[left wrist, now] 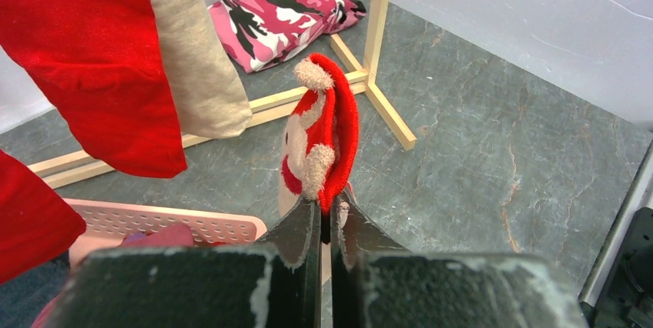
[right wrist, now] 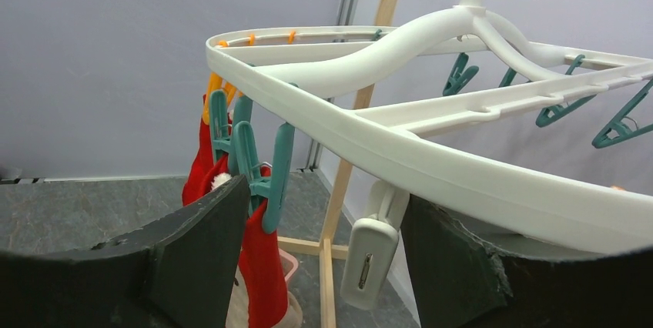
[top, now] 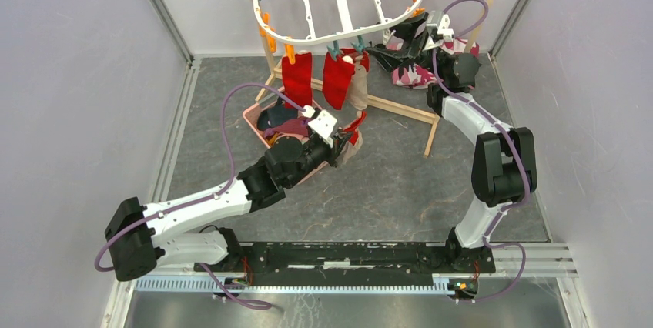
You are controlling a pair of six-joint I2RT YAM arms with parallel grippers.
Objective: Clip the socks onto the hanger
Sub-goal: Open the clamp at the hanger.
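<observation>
Left tool (left wrist: 323, 209) is pinched fully shut below the cuff end of 1 red-and-white sock (left wrist: 327, 135). The cuff end stands up out of the jaws, foot hanging below, above the bench (left wrist: 493, 151) and just beside the pink basket (left wrist: 185, 224). More socks lie in that basket.

Farther out, 2 red socks (left wrist: 85, 58) and 1 beige sock (left wrist: 196, 74) hang clipped on the near rim of the hanger (right wrist: 431, 166).

Right tool (right wrist: 319, 224) is up at the rim with jaws wide apart and nothing gripped. The rim crosses just above the gap. A white peg (right wrist: 368, 247) hangs between the fingers, and teal pegs (right wrist: 266, 166) sit by the left finger.

Step in hand, as I judge it: carry the held sock up to a free peg and clip it.
- Keep the left pinch tight. The grip is only on a narrow bit of fabric.
- Present the cuff end to the peg, not the pinched part.
- Let the right tool squeeze the peg's tails open before the fabric comes in.
- Feed the fabric well between the peg's tips, release the peg, then open the left tool.
- Approach from the open side, right of the beige sock, so the hanging ones don't snag.
- The hanger hangs free and will likely swing, so push gently.

Past the rack (left wrist: 381, 28), the camo cloth (left wrist: 285, 5) is not part of the job.
</observation>
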